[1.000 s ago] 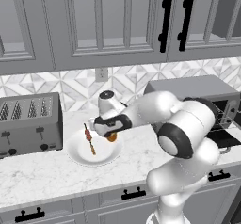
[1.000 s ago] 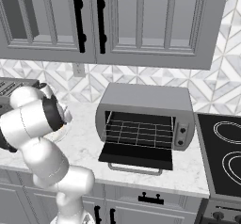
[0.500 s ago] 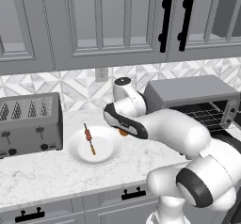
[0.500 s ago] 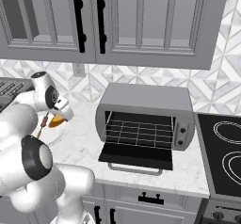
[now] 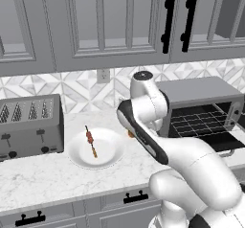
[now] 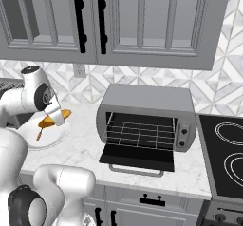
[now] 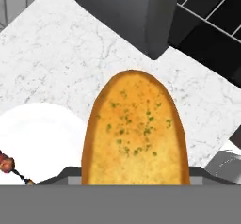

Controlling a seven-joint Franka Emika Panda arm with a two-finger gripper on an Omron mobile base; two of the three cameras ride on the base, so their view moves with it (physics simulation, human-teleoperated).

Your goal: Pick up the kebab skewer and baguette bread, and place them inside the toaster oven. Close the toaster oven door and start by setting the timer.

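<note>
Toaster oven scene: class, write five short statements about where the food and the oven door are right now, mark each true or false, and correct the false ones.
1. The toaster oven door is shut. False: it hangs open, showing the wire rack.
2. The kebab skewer lies on the white plate. True.
3. The baguette bread is in the gripper, off the plate. True.
4. The baguette bread already sits on the wire rack. False: it is held over the counter, left of the toaster oven.
5. The slotted toaster stands to the right of the toaster oven. False: it stands left of the plate.
</note>
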